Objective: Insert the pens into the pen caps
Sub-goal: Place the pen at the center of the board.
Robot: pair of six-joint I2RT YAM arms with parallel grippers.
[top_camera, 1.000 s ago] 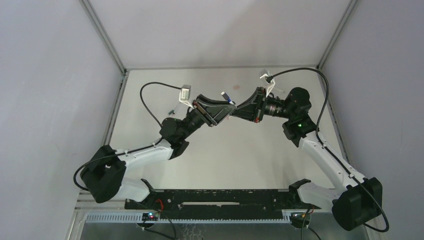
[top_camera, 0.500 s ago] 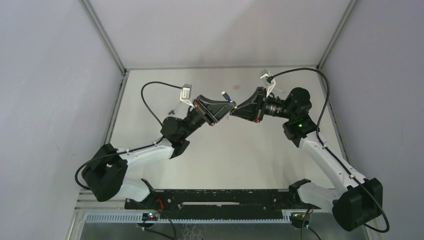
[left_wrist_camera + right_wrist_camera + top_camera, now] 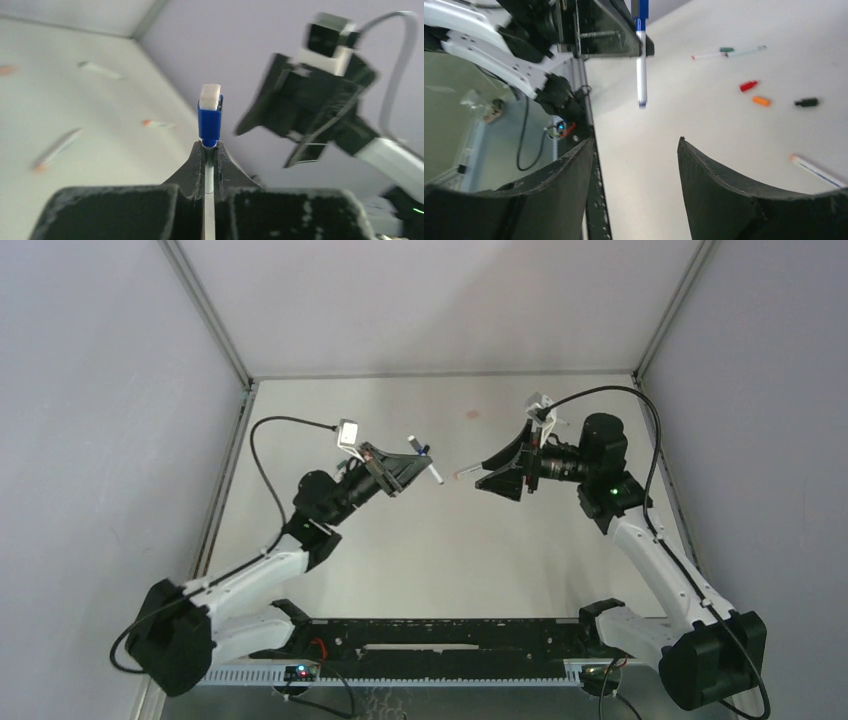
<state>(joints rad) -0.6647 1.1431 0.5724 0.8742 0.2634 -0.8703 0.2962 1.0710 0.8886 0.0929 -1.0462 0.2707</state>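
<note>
My left gripper (image 3: pixel 209 150) is shut on a white pen (image 3: pixel 209 175) that wears a blue pen cap (image 3: pixel 209 122). In the top view the left gripper (image 3: pixel 418 464) holds this pen (image 3: pixel 432 474) above the table, left of centre. My right gripper (image 3: pixel 635 140) stands open and empty, facing the held pen (image 3: pixel 641 70) from a short way off. In the top view the right gripper (image 3: pixel 482 477) is to the pen's right. On the table lie a red cap (image 3: pixel 748 86), an orange cap (image 3: pixel 761 101), a dark cap (image 3: pixel 806 102) and several loose pens (image 3: pixel 816 170).
A black rail (image 3: pixel 430 635) runs along the near edge between the arm bases. Grey walls close the table on three sides. More pens (image 3: pixel 55 148) lie on the table to the left in the left wrist view. A faint pink stain (image 3: pixel 471 414) marks the far table.
The grippers, which met at mid-table, have drawn apart. The right gripper opened and let go. The left arm swung back to the left with the capped pen.
</note>
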